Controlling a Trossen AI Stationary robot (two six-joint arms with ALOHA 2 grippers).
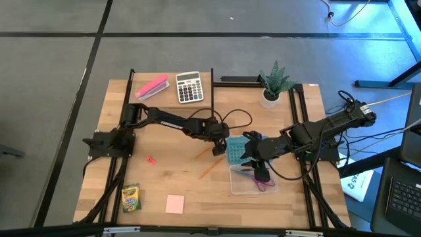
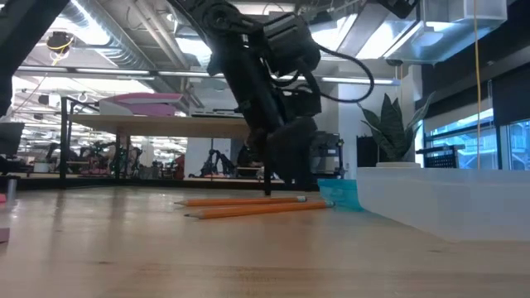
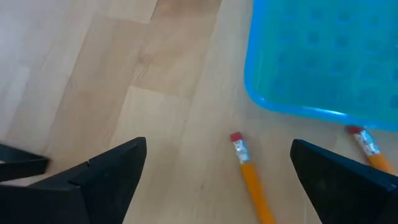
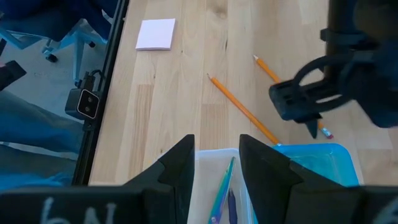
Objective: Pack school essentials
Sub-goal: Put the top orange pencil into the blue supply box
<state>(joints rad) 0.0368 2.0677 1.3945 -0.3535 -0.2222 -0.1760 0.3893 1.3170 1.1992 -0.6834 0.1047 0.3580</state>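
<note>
Two orange pencils (image 1: 209,168) on table (image 1: 164,131) beside blue lid (image 1: 235,149), eraser ends toward it. Left claw (image 1: 218,149) directly over one pencil (image 3: 250,176), fingers wide apart, empty. Right claw (image 4: 215,163) part open, high above clear box (image 1: 250,181); scissors (image 4: 222,190) inside. Pink notepad (image 1: 174,203), crayon box (image 1: 131,197) near front edge.

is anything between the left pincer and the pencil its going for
Nothing visible does. The left pincer hangs open over the pencil, whose eraser end lies between its fingers; the blue lid sits just beyond.
</note>
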